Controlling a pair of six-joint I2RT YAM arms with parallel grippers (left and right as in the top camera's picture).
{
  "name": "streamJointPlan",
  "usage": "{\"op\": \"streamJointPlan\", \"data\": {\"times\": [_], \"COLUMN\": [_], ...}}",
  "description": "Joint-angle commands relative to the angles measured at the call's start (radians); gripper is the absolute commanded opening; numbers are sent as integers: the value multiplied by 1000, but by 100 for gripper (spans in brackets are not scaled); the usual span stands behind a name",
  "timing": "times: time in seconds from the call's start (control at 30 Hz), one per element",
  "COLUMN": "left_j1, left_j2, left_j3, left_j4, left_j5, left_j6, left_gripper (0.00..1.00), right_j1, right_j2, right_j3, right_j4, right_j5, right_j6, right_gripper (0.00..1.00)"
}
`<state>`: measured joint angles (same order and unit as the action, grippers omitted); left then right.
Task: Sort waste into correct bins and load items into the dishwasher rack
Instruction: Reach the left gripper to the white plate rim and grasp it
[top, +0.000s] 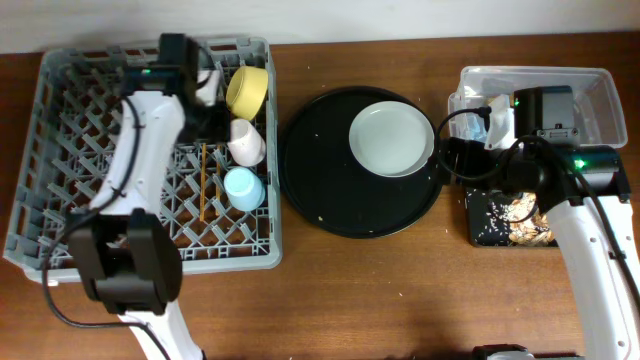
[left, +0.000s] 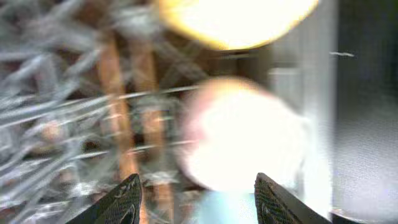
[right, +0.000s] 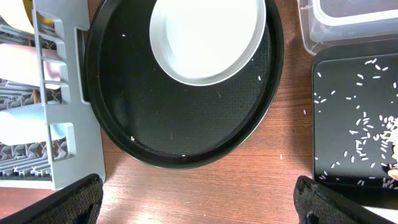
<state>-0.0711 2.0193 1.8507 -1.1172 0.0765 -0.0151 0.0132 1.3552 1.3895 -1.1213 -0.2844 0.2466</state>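
The grey dishwasher rack (top: 60, 250) holds the yellow bowl (top: 247, 89), pink cup (top: 246, 141), blue cup (top: 244, 188) and two chopsticks (top: 204, 185). My left gripper (top: 212, 112) is open and empty above them. Its blurred wrist view shows the open fingers (left: 199, 202) over the pink cup (left: 242, 134). The pale plate (top: 391, 139) lies on the round black tray (top: 330, 200). My right gripper (top: 452, 160) is open and empty (right: 199, 202), high above the table near the plate (right: 208, 37). The shallow black tray (top: 480, 232) holds rice and food scraps (top: 525, 215). The clear tub (top: 590, 85) is partly hidden by my right arm.
The round black tray (right: 186, 124) carries a few rice grains. It lies between the rack (right: 62, 93) and the shallow black tray (right: 348, 124). Stray grains lie on the wood beside the tray. Something white shows in the tub's left end (top: 495, 122).
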Motion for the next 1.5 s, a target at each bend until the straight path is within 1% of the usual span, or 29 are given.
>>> {"op": "streamJointPlan", "data": {"times": [0.0,0.03,0.13,0.17,0.2,0.23,0.37,0.43,0.5,0.73,0.97,1.07,1.13,1.27,1.33,1.47], "left_j1": [-171,-208,-283,-304,-345,-360,-456,-491,-511,-550,-564,-566,-566,-566,-568,-568], "left_j2": [-24,-24,-24,-24,-13,-4,99,163,203,330,362,379,380,384,394,399], "left_j3": [16,16,16,16,14,14,14,14,14,14,14,14,14,14,14,14], "left_j4": [20,34,103,130,196,222,360,402,419,452,459,466,466,467,471,474], "left_j5": [70,33,18,-1,-47,-60,-131,-198,-230,-231,-231,-230,-230,-231,-231,-232], "left_j6": [4,0,-88,-132,-204,-219,-308,-375,-417,-441,-441,-441,-441,-441,-441,-441], "left_gripper": [58,58,58,58,58,58,58,59,59,58,53,47,46,38,31,24], "right_j1": [3,3,3,3,3,3,3,3,3,3,3,3,2,3,3,3], "right_j2": [0,0,0,0,0,0,0,0,0,0,0,0,0,0,0,0], "right_j3": [14,14,14,14,14,14,14,14,14,14,14,14,14,14,14,14], "right_j4": [2,2,2,2,2,2,2,2,2,2,2,2,2,2,2,2], "right_j5": [8,9,8,8,9,8,9,8,8,8,8,8,9,9,8,8], "right_j6": [-6,-7,-6,-6,-7,-6,-6,-6,-6,-6,-6,-6,-6,-7,-6,-6], "right_gripper": [98,98,98,98,98,98,98,98,98,98,99,99,98,98,99,98]}}
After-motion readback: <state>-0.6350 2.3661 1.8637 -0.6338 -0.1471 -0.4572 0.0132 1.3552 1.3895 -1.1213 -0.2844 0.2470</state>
